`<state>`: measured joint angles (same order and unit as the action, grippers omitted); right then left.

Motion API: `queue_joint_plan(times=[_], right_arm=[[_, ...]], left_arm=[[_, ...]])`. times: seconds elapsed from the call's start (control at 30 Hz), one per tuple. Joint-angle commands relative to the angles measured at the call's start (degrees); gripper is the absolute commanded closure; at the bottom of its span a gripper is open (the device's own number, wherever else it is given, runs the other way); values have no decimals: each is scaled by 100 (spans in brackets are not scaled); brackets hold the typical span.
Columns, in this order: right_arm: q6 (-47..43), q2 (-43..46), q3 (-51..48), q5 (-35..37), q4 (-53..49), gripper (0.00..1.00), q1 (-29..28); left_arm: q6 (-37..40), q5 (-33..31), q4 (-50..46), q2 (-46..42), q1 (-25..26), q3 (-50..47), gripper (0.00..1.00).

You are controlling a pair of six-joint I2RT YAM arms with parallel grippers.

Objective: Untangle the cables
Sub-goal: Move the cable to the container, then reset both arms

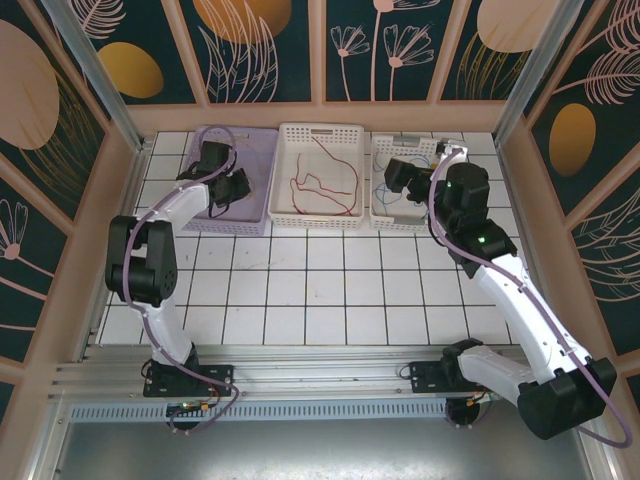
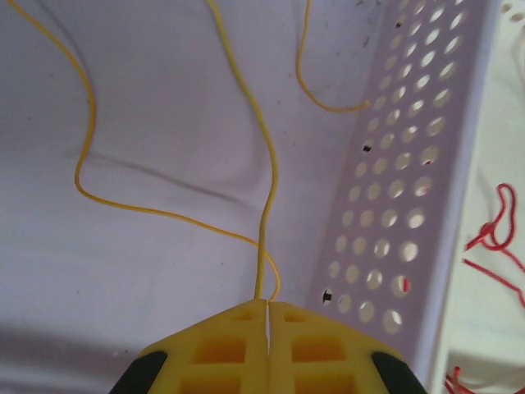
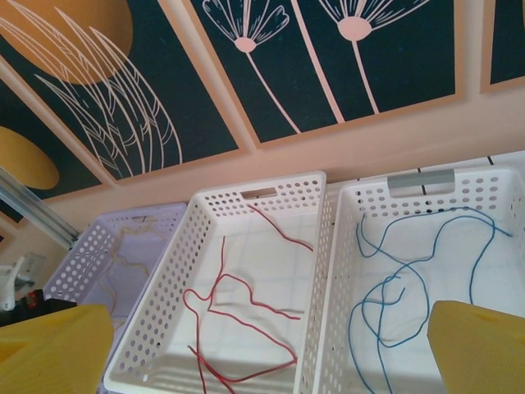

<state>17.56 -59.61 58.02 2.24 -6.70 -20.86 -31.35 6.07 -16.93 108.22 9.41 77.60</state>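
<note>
Thin yellow cables lie looped on the floor of the purple basket. My left gripper is shut on one yellow strand, which rises straight out from between the closed yellow fingers. In the top view the left gripper sits low inside the purple basket. Red cables lie loose in the middle white basket. Blue cables curl in the right white basket. My right gripper is open and holds nothing; it hovers at the right basket.
The three baskets stand side by side along the back wall on the white tiled table. A patterned wall panel rises right behind them. Aluminium posts frame the corners.
</note>
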Motion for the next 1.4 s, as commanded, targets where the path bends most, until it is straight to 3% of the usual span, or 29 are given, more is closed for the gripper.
queue_joint_plan(times=[0.0,0.5,0.73,1.03,1.17,1.37], right_arm=[[94,108,117,-110,25,2,-82],[107,137,121,-110,-90,1,-196],[133,200,210,-112,-227,1,-232],[160,303,324,-110,-372,1,-287],[161,319,333,-80,-468,1,-310],[-262,513,-86,673,-313,1,-279]], left_arm=[[-111,80,107,219,-37,100,100],[-1,109,3,198,-36,-15,100],[206,-20,-375,-190,-41,219,48],[344,-115,-777,-933,-41,450,22],[364,-147,-925,-1410,-37,559,3],[485,-649,-424,-2735,-36,-224,1]])
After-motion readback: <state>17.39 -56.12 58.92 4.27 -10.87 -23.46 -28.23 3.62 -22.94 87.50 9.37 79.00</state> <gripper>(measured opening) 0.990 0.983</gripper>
